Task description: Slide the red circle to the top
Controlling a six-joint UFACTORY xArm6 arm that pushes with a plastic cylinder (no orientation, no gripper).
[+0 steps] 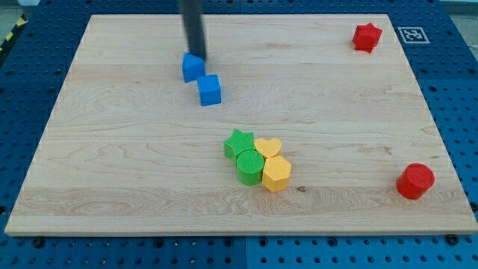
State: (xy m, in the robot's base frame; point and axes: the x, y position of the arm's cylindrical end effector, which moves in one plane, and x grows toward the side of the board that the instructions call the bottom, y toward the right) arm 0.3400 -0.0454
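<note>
Blue block (pixel 193 67) touches my tip (pixel 199 57); red circle (pixel 415 181) well apart.

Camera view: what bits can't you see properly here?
- My tip: its very end meets the upper blue block; touching or just behind, I cannot tell.
- The rod's upper part: cut off by the view's top edge.
- Green circle: partly hidden among the green star and yellow blocks.
- Red circle: fully visible, far from my tip.
</note>
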